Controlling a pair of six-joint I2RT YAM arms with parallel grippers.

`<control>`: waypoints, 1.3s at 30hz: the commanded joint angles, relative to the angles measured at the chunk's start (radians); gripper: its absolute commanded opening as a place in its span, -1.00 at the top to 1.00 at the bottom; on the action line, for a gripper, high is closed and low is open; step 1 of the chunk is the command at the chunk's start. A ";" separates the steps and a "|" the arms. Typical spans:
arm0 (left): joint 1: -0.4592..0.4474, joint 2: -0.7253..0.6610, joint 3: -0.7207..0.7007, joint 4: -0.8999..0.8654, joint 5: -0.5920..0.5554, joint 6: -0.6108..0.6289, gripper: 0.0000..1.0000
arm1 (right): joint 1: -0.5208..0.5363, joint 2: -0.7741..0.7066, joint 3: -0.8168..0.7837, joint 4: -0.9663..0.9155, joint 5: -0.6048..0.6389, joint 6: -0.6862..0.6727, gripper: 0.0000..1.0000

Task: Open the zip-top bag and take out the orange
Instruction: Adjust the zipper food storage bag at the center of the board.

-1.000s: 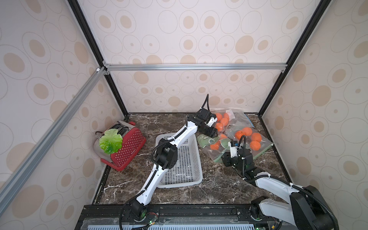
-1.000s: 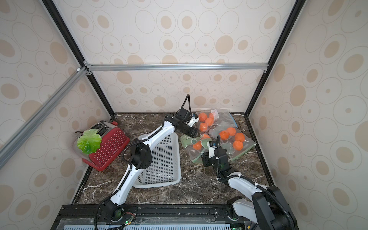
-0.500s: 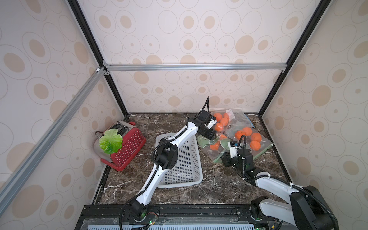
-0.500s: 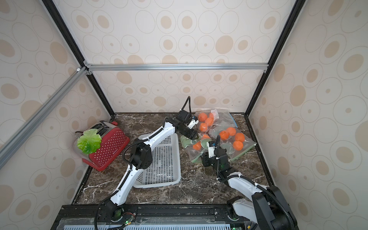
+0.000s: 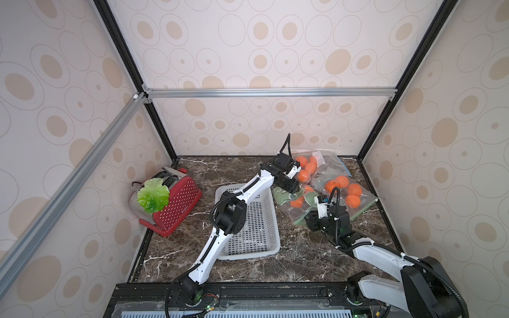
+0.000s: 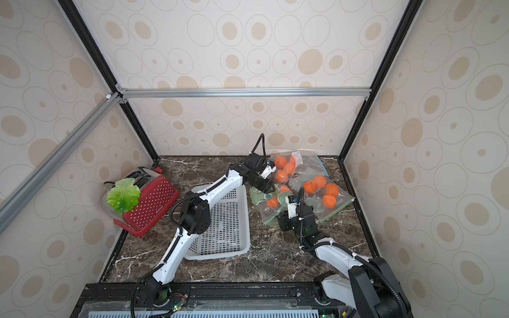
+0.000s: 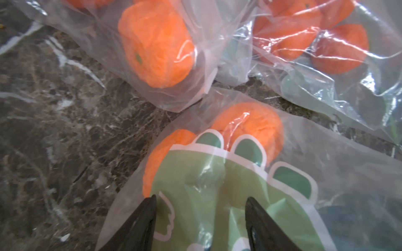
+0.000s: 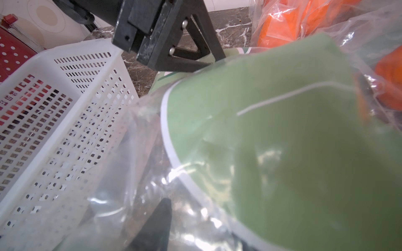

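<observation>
Left pincer (image 7: 200,197) stands apart over zip-top bag (image 7: 195,173) bearing green-and-white printed figure; right pincer (image 5: 308,217): part open.

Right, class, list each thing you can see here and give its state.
Printed zip-top bag: oranges inside, seal hidden.
Left gripper: open over that bag.
Right gripper: at that bag's edge, jaws part open.
White basket: upright, empty.
Red toaster: tilted, lettuce leaf on it.

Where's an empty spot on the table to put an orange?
Bare marble table lies between the white basket and the front rail, and between the basket and the red toaster. The back right corner is crowded with bags of oranges.
</observation>
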 commanded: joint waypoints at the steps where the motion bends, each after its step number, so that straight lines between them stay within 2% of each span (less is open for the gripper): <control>1: -0.006 0.024 0.007 -0.027 0.113 -0.002 -0.27 | -0.003 -0.008 0.020 -0.013 -0.004 -0.005 0.04; 5: -0.005 0.023 -0.003 -0.035 0.069 0.007 -0.30 | -0.002 -0.019 0.017 -0.020 0.000 -0.007 0.03; 6: -0.005 0.026 -0.001 -0.042 0.063 0.011 -0.25 | -0.002 -0.022 0.016 -0.022 0.002 -0.006 0.03; 8: -0.006 0.028 -0.005 -0.046 0.058 0.009 -0.09 | -0.002 -0.027 0.015 -0.026 0.004 -0.006 0.03; 10: -0.005 0.025 -0.016 -0.048 0.050 0.003 0.20 | -0.002 -0.032 0.015 -0.029 0.004 -0.006 0.02; 17: -0.005 -0.015 -0.045 -0.050 0.033 0.006 0.95 | -0.003 -0.052 0.019 -0.048 0.013 -0.011 0.00; 18: -0.005 -0.027 -0.045 -0.046 0.024 0.001 1.00 | -0.002 -0.052 0.017 -0.047 0.013 -0.010 0.00; 22: -0.004 -0.091 -0.067 0.004 0.028 -0.030 1.00 | -0.003 -0.052 0.013 -0.050 0.013 -0.011 -0.01; 30: -0.005 -0.283 -0.213 0.186 0.053 -0.073 1.00 | -0.002 -0.068 -0.003 -0.043 0.022 -0.016 -0.05; 35: -0.007 -0.337 -0.253 0.210 0.093 -0.087 1.00 | -0.002 -0.081 -0.016 -0.026 0.033 -0.021 -0.14; 39: -0.023 -0.370 -0.277 0.211 0.096 -0.064 1.00 | -0.002 -0.086 -0.050 0.057 0.038 -0.019 -0.18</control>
